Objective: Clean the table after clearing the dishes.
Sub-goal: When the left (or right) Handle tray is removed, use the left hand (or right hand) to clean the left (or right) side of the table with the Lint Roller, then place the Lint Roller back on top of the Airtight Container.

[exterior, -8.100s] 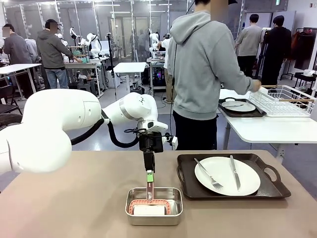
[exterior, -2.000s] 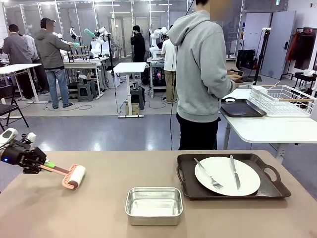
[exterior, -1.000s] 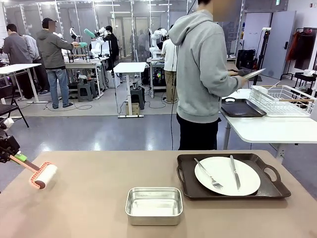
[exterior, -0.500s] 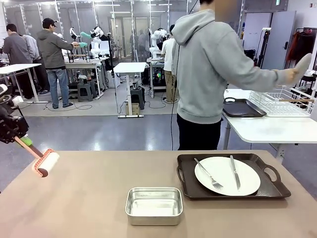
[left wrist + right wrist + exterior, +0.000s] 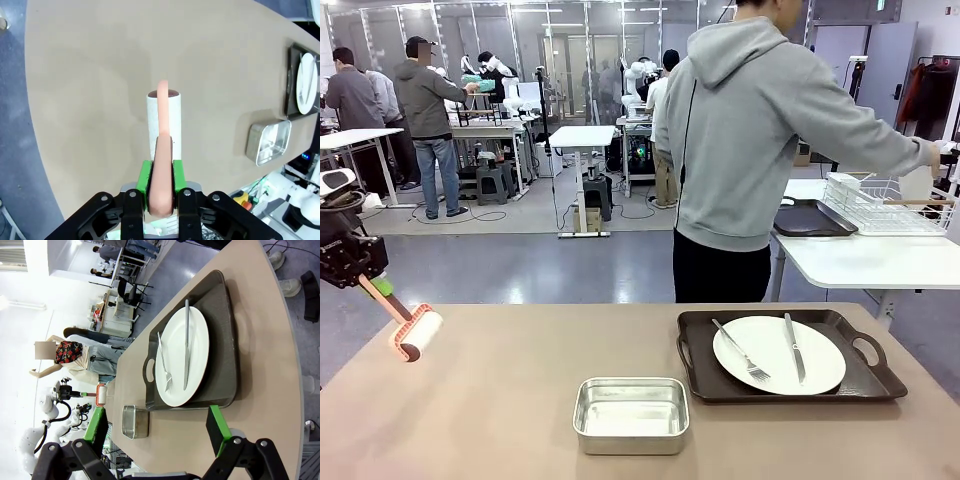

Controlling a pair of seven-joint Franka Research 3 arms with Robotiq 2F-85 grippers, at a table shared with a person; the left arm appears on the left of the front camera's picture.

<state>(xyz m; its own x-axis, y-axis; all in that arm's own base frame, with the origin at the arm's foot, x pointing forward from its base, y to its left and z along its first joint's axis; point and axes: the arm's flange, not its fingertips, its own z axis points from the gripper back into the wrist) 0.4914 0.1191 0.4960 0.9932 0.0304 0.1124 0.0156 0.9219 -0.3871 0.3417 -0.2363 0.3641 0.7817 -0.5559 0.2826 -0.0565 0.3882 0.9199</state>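
The tan table (image 5: 500,400) carries a dark brown tray (image 5: 868,380) at the right, holding a white plate (image 5: 778,354) with a fork (image 5: 740,352) and a knife (image 5: 794,348). At the far left, my left gripper (image 5: 360,275) is shut on the pink handle (image 5: 162,175) of a white lint roller (image 5: 417,333), which points down at the table's left edge. I cannot tell whether the roller (image 5: 164,117) touches the top. My right gripper (image 5: 156,415) is open and empty, a short way off the tray (image 5: 225,340), plate (image 5: 182,357), fork (image 5: 164,365) and knife (image 5: 186,345).
A small steel pan (image 5: 631,413) sits at the front middle of the table. A person in a grey hoodie (image 5: 750,150) stands at the far side, reaching toward a wire dish rack (image 5: 890,205) on a white side table (image 5: 860,262), beside another dark tray (image 5: 810,220).
The roller left the steel pan and went to the table's left edge. In the last second my left gripper held still, and the person kept reaching toward the dish rack.
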